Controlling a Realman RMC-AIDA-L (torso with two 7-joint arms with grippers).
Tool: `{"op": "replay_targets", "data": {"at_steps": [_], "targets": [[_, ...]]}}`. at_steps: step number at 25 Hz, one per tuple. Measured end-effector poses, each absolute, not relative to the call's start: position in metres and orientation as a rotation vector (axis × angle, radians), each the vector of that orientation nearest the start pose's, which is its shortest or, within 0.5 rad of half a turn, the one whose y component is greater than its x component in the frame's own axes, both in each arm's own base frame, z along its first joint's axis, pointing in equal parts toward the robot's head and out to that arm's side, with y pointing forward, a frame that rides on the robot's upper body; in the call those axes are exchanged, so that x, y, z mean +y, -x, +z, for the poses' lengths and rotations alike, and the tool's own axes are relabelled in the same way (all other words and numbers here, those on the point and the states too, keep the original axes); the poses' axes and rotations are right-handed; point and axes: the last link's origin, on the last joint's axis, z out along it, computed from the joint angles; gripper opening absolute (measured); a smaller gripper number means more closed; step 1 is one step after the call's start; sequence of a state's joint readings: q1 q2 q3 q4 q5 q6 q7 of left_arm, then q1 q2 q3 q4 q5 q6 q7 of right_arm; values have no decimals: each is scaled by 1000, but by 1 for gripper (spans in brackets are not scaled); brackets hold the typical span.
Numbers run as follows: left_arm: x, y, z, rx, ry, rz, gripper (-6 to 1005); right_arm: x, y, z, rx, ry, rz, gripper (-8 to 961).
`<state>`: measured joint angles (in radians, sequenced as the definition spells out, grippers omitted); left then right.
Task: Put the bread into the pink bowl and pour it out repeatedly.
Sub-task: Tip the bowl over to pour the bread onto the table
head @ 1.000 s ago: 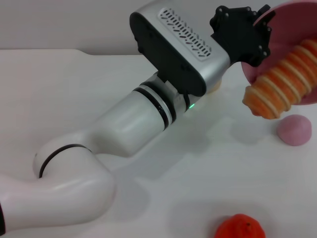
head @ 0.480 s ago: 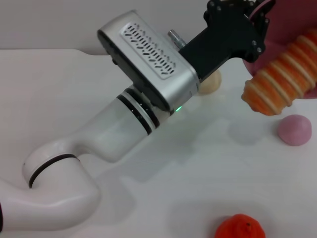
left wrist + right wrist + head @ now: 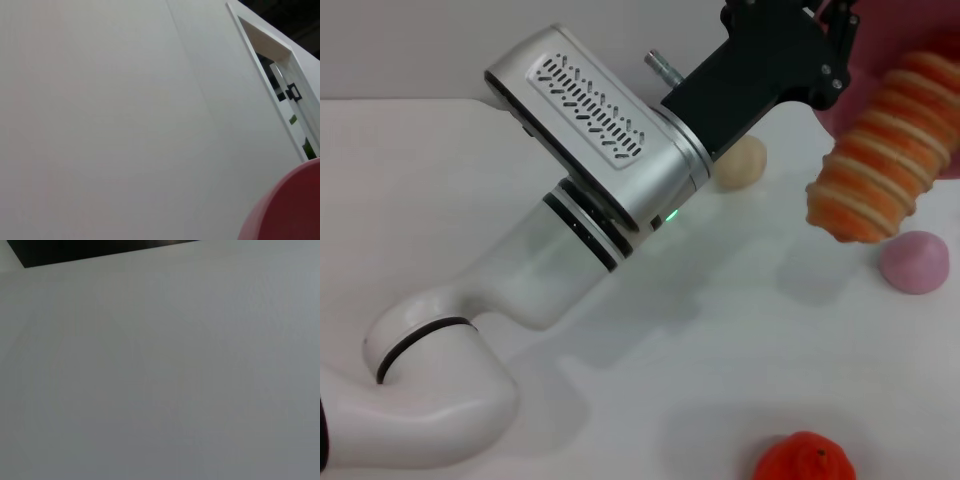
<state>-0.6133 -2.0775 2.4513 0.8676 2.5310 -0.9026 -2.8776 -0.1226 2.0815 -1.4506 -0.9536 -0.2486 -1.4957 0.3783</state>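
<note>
Clearly mid-pour: the bread (image 3: 875, 150) hangs half out of the pink bowl (image 3: 895, 40), striped length slanting down, lower end clear of the rim and in the air above the tabletop (image 3: 440, 200) toward its far right corner. Tipped steeply on purpose, mouth turned down so the roll can slide free by its own weight. Held up at the rim by the left pincer (image 3: 835, 25); pinching the bowl by all appearances, fingers pressed together on it. A curved red-pink slice of the bowl's wall in the left wrist view too. Below the bread's lower end, a pink lump (image 3: 916, 262) near the right edge; a beige lump (image 3: 740, 162) behind the arm; an orange fruit (image 3: 805, 460) at the near edge. Probable landing spot just left of the orange fruit. Right pincer nowhere visible.
</note>
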Motion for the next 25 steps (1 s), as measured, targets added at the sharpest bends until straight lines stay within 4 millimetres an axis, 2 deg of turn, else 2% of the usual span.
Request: {"op": "replay_targets", "data": {"at_steps": [25], "targets": [[332, 70, -107, 168, 2069, -1072, 41, 230, -253, 97, -117, 1482, 1141, 436]]}}
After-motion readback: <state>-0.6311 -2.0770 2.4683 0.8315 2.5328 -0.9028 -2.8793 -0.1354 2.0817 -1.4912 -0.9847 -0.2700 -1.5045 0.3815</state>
